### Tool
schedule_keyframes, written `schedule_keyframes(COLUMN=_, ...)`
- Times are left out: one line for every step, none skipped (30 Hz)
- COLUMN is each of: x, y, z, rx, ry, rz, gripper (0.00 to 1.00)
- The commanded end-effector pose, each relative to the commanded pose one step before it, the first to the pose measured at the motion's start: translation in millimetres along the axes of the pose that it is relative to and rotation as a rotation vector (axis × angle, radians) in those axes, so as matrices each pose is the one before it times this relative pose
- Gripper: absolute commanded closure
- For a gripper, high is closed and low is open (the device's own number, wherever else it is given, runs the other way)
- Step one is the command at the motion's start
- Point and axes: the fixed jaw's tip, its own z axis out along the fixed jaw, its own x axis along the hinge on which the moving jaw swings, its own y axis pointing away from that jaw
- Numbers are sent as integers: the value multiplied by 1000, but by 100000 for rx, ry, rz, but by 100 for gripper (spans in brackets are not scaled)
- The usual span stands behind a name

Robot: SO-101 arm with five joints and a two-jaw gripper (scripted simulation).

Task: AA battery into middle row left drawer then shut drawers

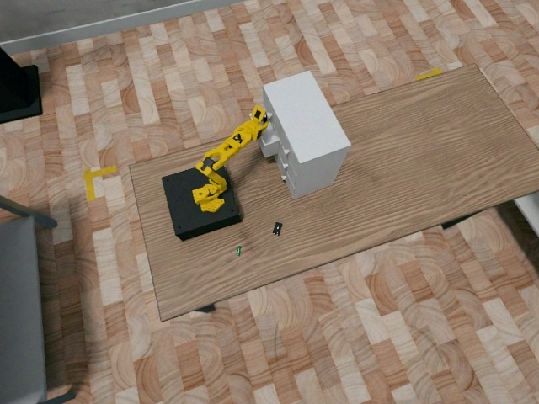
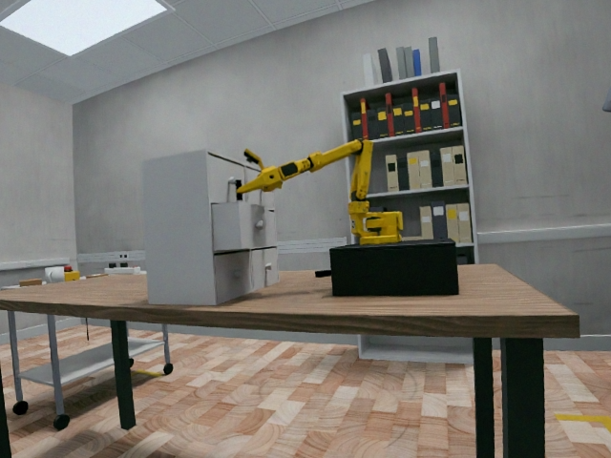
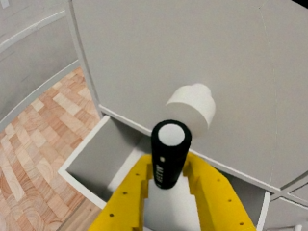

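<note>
My gripper [image 1: 265, 124] [image 2: 239, 190] [image 3: 167, 166] is shut on the AA battery [image 2: 239, 183] [image 3: 170, 149], a black cylinder with a pale end. The battery stands roughly upright between the fingertips, above the open drawer and close to the knob of the drawer above. The white chest [image 1: 305, 114] [image 2: 179, 221] [image 3: 140, 53] has its left drawer of the middle row [image 1: 269, 148] [image 2: 227, 227] [image 3: 95, 161] pulled partly out. The part of its floor that shows is bare; the fingers and battery hide some of it. The other drawers look shut.
A small green cylinder [image 1: 238, 251] and a small black object with white marks [image 1: 277, 228] lie on the table [image 1: 392, 143] [image 2: 394, 307]. The upper drawer's white knob [image 3: 194, 103] sticks out just behind the battery. The arm stands on a black base block [image 1: 173, 209] [image 2: 394, 270].
</note>
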Motion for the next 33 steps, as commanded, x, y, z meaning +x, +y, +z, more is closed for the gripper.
schedule_keyframes(x=6937, y=-4403, z=1953, rx=1350, ry=1441, rz=1908, gripper=100)
schedule_keyframes(x=1, y=-1, z=0, rx=0, ry=1, rz=0, gripper=100)
schedule_keyframes(x=-1, y=1, z=0, rx=0, ry=-1, rz=0, gripper=100)
schedule_keyframes(x=1, y=-1, z=0, rx=0, ry=1, rz=0, gripper=100)
schedule_keyframes(x=-1, y=1, z=0, rx=0, ry=-1, rz=0, gripper=100)
schedule_keyframes(x=1, y=-1, z=0, rx=0, ry=1, rz=0, gripper=100)
schedule_keyframes(x=0, y=0, z=0, rx=0, ry=0, rz=0, gripper=100)
schedule_keyframes(x=0, y=0, z=0, rx=0, ry=0, rz=0, gripper=100)
schedule_keyframes(x=3125, y=262, z=970, rx=-79, ry=-1, rz=-28, gripper=100)
schedule_keyframes(x=3135, y=261, z=885, rx=-79, ry=1, rz=-29, gripper=100)
schedule_keyframes(x=3136, y=262, z=798, rx=-79, ry=-1, rz=-28, gripper=100)
schedule_keyframes(x=1, y=-1, z=0, rx=0, ry=1, rz=0, gripper=100)
schedule_keyframes(x=-1, y=1, z=0, rx=0, ry=-1, rz=0, gripper=100)
schedule_keyframes(x=1, y=-1, z=0, rx=0, ry=1, rz=0, gripper=100)
schedule_keyframes(x=-1, y=1, z=0, rx=0, ry=-1, rz=0, gripper=100)
schedule_keyframes(x=1, y=-1, z=0, rx=0, ry=1, rz=0, gripper=100)
schedule_keyframes(x=-1, y=1, z=0, rx=0, ry=-1, rz=0, gripper=100)
schedule_keyframes(x=1, y=-1, z=0, rx=0, ry=1, rz=0, gripper=100)
schedule_keyframes(x=-1, y=1, z=0, rx=0, ry=-1, rz=0, gripper=100)
schedule_keyframes(x=1, y=-1, z=0, rx=0, ry=1, rz=0, gripper=100)
schedule_keyframes(x=-1, y=1, z=0, rx=0, ry=-1, rz=0, gripper=100)
schedule_keyframes(x=1, y=-1, z=0, rx=0, ry=1, rz=0, gripper=100)
schedule_keyframes(x=-1, y=1, z=0, rx=0, ry=-1, rz=0, gripper=100)
schedule_keyframes(x=0, y=0, z=0, rx=0, ry=0, rz=0, gripper=100)
schedule_keyframes(x=0, y=0, z=0, rx=0, ry=0, rz=0, gripper=100)
schedule_keyframes(x=3142, y=260, z=713, rx=-79, ry=1, rz=-29, gripper=100)
schedule_keyframes(x=3139, y=261, z=627, rx=-79, ry=-1, rz=-28, gripper=100)
schedule_keyframes(x=3139, y=259, z=541, rx=-79, ry=1, rz=-29, gripper=100)
schedule_keyframes(x=-1, y=1, z=0, rx=0, ry=-1, rz=0, gripper=100)
schedule_keyframes(x=1, y=-1, z=0, rx=0, ry=1, rz=0, gripper=100)
schedule_keyframes(x=-1, y=1, z=0, rx=0, ry=-1, rz=0, gripper=100)
schedule_keyframes(x=1, y=-1, z=0, rx=0, ry=1, rz=0, gripper=100)
schedule_keyframes(x=-1, y=1, z=0, rx=0, ry=-1, rz=0, gripper=100)
